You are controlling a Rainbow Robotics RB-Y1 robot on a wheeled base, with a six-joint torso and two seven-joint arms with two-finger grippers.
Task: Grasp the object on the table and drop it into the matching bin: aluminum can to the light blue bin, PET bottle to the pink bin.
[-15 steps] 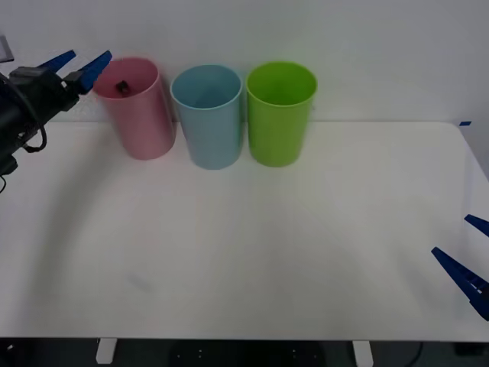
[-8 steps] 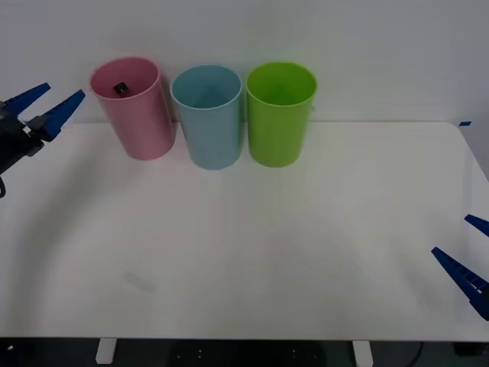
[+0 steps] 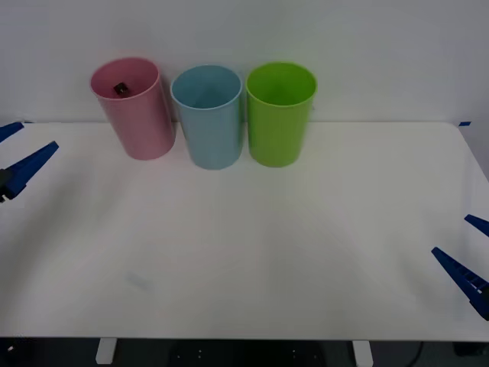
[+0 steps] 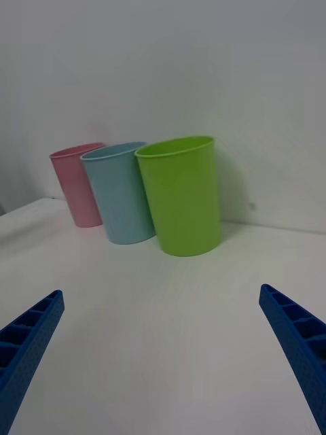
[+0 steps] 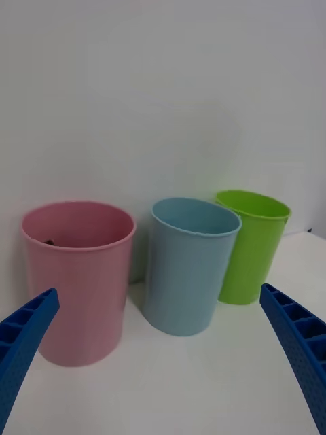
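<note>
Both grippers, left (image 3: 14,153) and right (image 3: 470,256), hang spread and empty at the table's (image 3: 306,245) side edges. Three bins line its far edge: pink bin (image 3: 137,111), light blue bin (image 3: 208,115), lime green bin (image 3: 280,113). One dark cap, probably the PET bottle (image 3: 121,89), lies inside the pink.

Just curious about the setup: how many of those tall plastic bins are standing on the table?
3, in a row along the table's far edge: pink plastic bin on the left, light blue bin in the middle, lime green bin on the right.

Plain pale wall (image 3: 367,46) behind, no marks; dark floor (image 3: 229,353) strip under front edge w/ white legs (image 3: 105,350).
</note>
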